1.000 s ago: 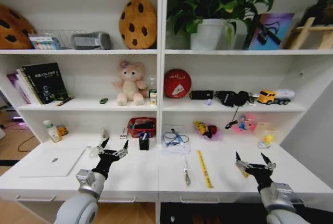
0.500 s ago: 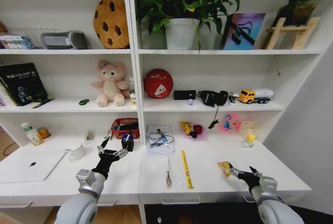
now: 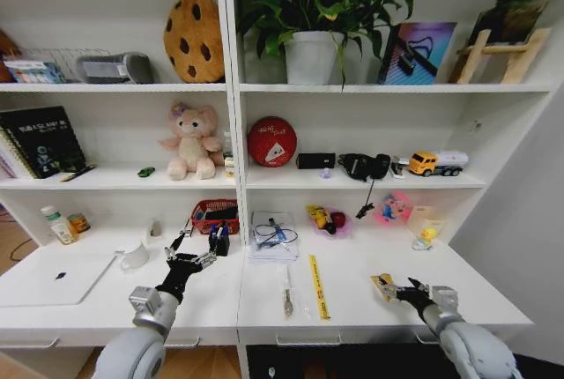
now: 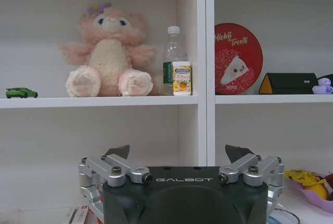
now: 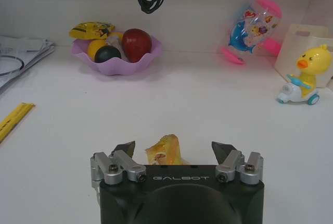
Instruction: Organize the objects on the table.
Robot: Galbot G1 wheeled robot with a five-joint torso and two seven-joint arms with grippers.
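Note:
My right gripper (image 3: 398,291) (image 5: 174,148) is low over the white table (image 3: 352,313) at its front right, open. A small yellow-orange snack packet (image 3: 382,283) (image 5: 163,153) lies between its fingers. My left gripper (image 3: 192,252) (image 4: 178,152) hovers open above the table's left half, holding nothing. Left of it lie the silver-white laptop (image 3: 57,278) and a clear cup (image 3: 135,258). A green-capped bottle (image 3: 58,225) stands at the back left. Pens stick out of a black holder (image 3: 218,239). The green toy car (image 3: 146,171) (image 4: 21,92) sits on the shelf beside the pink bear.
A yellow ruler (image 3: 317,284) and a metal tool (image 3: 287,295) lie mid-table, with papers and a cable (image 3: 273,236) behind them. A red basket (image 3: 214,214), a purple bowl of toys (image 5: 116,52), a pink toy (image 5: 255,23) and a yellow duck (image 5: 302,75) line the back.
The camera has turned to the right, shifting the whole scene left. My right gripper has dropped lower and reached forward around the snack packet. The left gripper holds its pose.

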